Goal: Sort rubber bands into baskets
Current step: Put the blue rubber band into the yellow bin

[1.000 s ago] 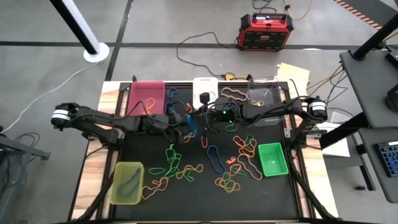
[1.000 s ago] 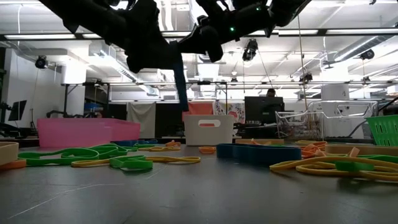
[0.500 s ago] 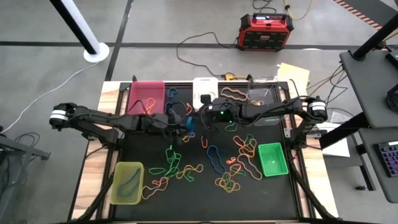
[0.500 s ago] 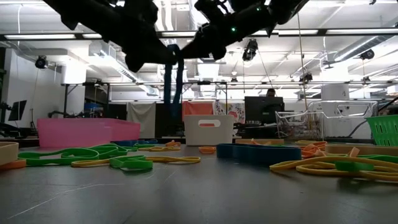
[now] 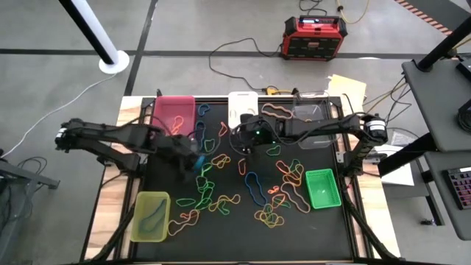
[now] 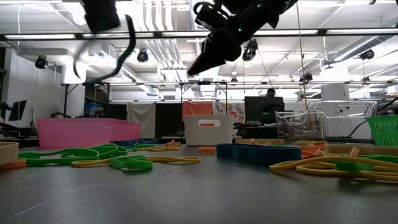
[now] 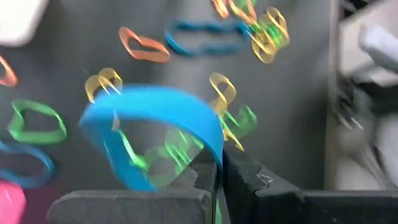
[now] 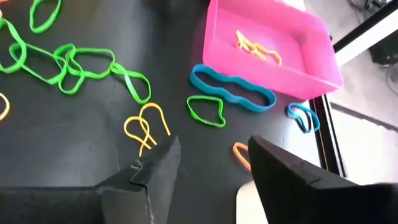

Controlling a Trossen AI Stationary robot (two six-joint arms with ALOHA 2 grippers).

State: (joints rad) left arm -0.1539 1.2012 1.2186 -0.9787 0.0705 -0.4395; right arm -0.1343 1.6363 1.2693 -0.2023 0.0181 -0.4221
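Left tool point(image 7: 219, 180) pinches a blue band point(image 7: 155, 112), lifted clear for carrying to a basket; right tool point(image 8: 208, 158), beside it, gapes wide and empty.

This is a robotics lab or workshop hall. Beyond the table point(image 5: 118, 213), the low view shows a high open ceiling with strip lights point(image 6: 348, 31) and pipes, a dark monitor point(image 6: 263, 111) and a wire cart point(image 6: 298, 124). From above, a bare grey concrete floor point(image 5: 59, 81) surrounds the table, with a red-and-black power box point(image 5: 314, 37) and trailing cables behind it and a keyboard point(image 5: 461, 188) to its right.
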